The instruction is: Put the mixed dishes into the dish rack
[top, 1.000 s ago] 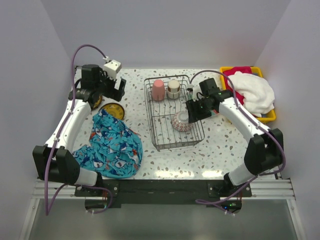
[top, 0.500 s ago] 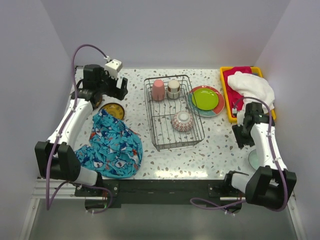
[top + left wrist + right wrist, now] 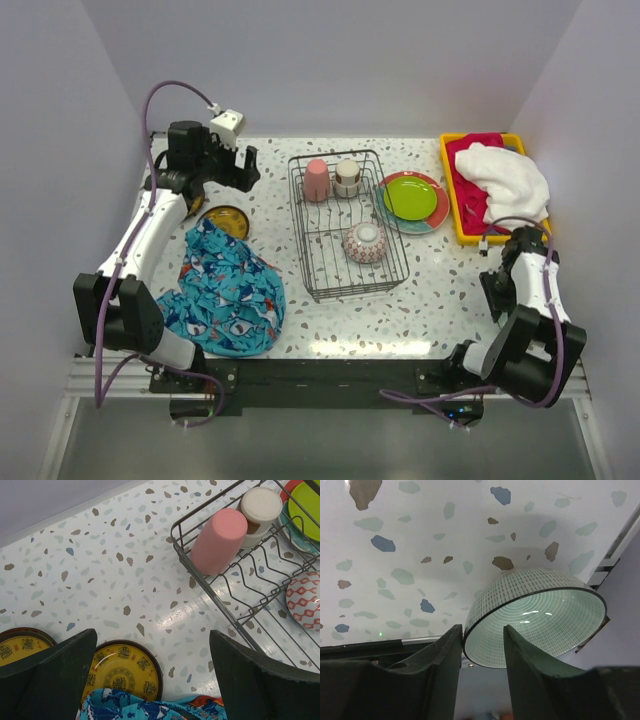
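Left of the dish rack: your left gripper hangs over the table, fingers wide apart | Far right of it, at the table edge: your right gripper straddles the mint bowl rim, can't tell if squeezing

The dish rack is a dark grey wire rectangle with wavy dividers. In its back left corner a pink cup stands upside down, with a cream cup with a brown band right beside it. An upturned red-and-white patterned bowl sits against the rack's right side. Just right of the rack, a lime-green plate lies on a teal-and-red plate. 2 yellow-olive plates lie flat, side by side, left of the rack. The mint bowl is outside the rack, its rim between the right gripper's parted fingers.
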### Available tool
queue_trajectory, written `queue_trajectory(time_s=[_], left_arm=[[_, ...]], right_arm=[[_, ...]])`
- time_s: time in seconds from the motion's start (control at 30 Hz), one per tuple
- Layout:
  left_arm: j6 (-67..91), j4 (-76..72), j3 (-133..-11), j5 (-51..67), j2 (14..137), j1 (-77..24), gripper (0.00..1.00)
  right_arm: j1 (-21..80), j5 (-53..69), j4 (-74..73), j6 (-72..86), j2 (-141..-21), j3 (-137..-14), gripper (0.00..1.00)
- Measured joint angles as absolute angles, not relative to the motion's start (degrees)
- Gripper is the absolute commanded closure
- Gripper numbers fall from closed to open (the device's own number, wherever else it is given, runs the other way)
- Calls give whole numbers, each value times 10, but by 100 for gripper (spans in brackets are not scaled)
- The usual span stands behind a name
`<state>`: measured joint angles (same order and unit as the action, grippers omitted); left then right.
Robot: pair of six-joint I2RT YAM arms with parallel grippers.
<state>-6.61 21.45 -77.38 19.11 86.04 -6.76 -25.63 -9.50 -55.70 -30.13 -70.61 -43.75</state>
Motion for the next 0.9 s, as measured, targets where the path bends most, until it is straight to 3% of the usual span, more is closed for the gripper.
queue_trajectory(time_s=[0.1, 0.2, 0.5, 0.73, 0.9], left_arm=[[-66, 215, -774, 191, 860, -68, 0], [-66, 215, -774, 191, 860, -68, 0], [-66, 214, -773, 191, 860, -68, 0], [-66, 211, -759, 189, 849, -68, 0], [-74, 219, -751, 174, 833, -68, 0]], right_arm=[[-256, -92, -551, -309, -726, -434, 90], [-257, -89, -554, -316, -726, -434, 100], [-239, -21, -624, -323, -715, -519, 100], [-78, 136, -649, -262, -693, -755, 100], [21, 272, -586, -150, -732, -829, 100]])
